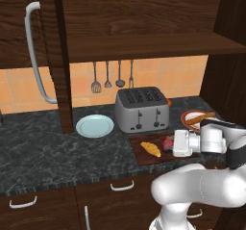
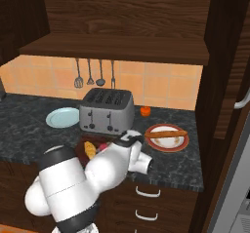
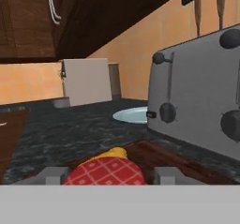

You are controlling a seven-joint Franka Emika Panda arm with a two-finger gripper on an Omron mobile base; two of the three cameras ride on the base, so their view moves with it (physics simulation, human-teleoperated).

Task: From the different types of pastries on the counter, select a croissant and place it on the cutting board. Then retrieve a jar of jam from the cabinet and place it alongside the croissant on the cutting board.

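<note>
Red-lidded jar of jam (image 3: 107,172) sits clamped between claw (image 1: 169,145) fingers; croissant (image 1: 150,148) just beside.

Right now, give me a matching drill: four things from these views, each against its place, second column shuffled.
Things:
1. croissant
2. jar of jam
3. stick-shaped pastry
4. pale blue plate

Places:
A. left of the toaster, on the counter
B. on the red-rimmed plate
C. between the fingers of the gripper
D. lying on the cutting board

Pairs: 1-D, 2-C, 3-B, 4-A
</note>
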